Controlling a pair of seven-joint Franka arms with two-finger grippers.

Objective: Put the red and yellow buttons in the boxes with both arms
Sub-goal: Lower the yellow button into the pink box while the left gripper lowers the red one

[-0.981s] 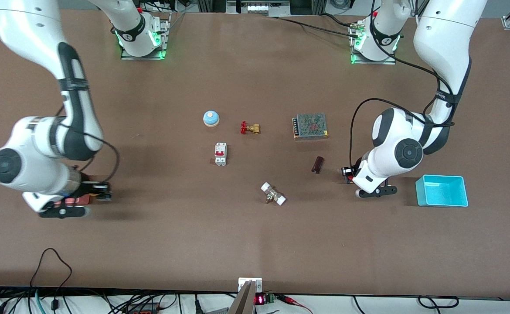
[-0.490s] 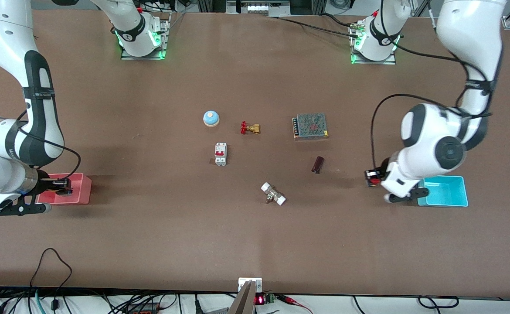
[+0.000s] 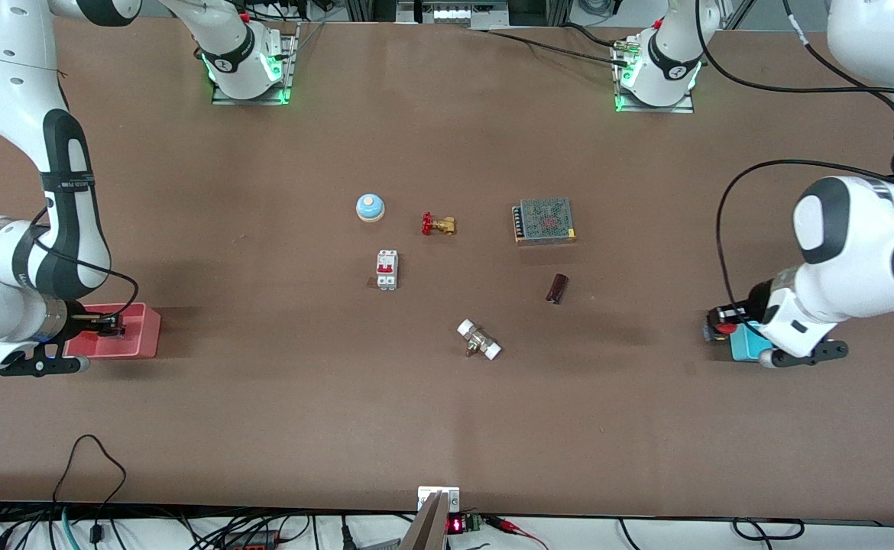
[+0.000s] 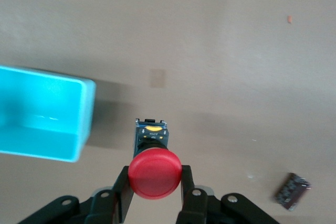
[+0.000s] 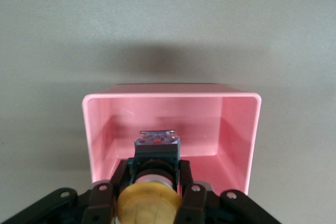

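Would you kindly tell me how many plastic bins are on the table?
2: the pink plastic bin sits under the right gripper; the cyan plastic bin, mostly hidden, sits beside the left gripper.

Right gripper (image 5: 155,182) over the open, thin-walled pink plastic box (image 5: 100,129), black fingers (image 5: 118,174) clamped on the short black body of an orange-yellow round-capped push-button (image 5: 148,203). Button's body reaching in above the box's bare pink floor, a pale glossy end facing forward. Box resting on the plain grey-brown desk (image 5: 168,24), a dark shadow along one wall.
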